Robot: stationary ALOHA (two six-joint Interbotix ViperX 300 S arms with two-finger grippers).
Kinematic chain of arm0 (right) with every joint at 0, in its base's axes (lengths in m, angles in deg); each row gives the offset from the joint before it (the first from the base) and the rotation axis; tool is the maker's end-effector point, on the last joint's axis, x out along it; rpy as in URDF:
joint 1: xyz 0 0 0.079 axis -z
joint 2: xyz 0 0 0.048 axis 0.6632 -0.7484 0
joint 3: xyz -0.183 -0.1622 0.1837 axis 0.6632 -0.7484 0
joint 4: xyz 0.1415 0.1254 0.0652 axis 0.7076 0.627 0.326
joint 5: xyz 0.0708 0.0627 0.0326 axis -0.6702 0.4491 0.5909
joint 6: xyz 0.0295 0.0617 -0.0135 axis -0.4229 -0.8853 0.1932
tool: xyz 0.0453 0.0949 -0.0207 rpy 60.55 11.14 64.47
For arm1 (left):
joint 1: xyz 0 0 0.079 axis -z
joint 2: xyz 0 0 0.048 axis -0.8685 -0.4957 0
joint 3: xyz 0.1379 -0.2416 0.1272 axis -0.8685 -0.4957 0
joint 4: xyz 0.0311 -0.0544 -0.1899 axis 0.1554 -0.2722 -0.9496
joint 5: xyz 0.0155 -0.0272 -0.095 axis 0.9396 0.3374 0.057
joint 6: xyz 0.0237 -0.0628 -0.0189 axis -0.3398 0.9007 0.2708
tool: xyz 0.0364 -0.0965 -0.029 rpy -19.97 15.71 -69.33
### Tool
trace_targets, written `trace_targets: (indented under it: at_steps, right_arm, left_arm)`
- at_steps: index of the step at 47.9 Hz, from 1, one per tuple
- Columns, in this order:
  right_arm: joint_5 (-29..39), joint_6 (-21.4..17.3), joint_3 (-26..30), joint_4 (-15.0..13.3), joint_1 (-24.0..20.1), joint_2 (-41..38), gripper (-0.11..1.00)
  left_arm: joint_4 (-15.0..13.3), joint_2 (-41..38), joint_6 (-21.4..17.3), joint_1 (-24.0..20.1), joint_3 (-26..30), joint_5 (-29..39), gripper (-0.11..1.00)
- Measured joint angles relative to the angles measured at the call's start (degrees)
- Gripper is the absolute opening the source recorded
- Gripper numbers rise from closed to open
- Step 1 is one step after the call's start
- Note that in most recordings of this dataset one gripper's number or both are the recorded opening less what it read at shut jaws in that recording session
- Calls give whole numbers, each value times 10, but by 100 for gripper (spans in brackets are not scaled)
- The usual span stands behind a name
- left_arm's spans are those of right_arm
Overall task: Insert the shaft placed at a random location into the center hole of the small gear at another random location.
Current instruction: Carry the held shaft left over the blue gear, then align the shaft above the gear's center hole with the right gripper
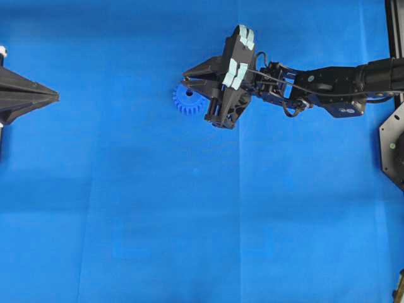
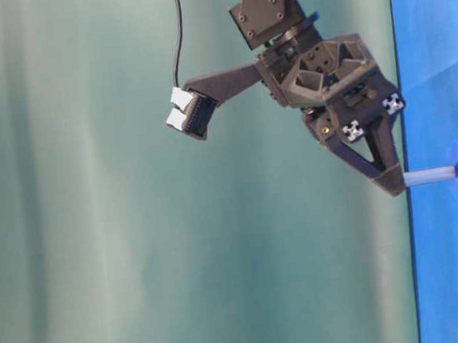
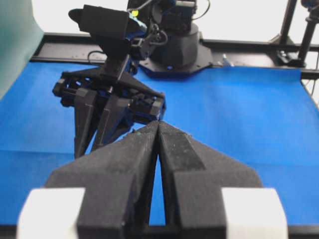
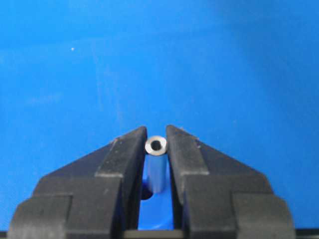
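Shaft at the gear, right gripper clamped on it.
I see the shaft touching the small gear at its 12 o'clock in overhead; left gripper clenched, empty.

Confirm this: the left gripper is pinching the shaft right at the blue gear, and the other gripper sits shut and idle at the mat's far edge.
Wrong arm. It is the right gripper that pinches the shaft, as the right wrist view shows, right at the blue gear. The left gripper is the one that sits shut and idle at the mat's far edge.
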Motion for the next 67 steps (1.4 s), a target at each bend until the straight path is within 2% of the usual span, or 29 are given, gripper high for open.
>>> trace_targets:
  at_steps: [17, 33, 67]
  right_arm:
    - [9, 2, 0, 0, 0, 37, 3]
    - [10, 2, 0, 0, -6, 39, 3]
    - [3, -1, 0, 7, -11, -6, 3]
  left_arm:
    - [-1, 0, 0, 0, -1, 1, 0]
    - [0, 1, 0, 0, -1, 1, 0]
    - [0, 0, 0, 0, -1, 1, 0]
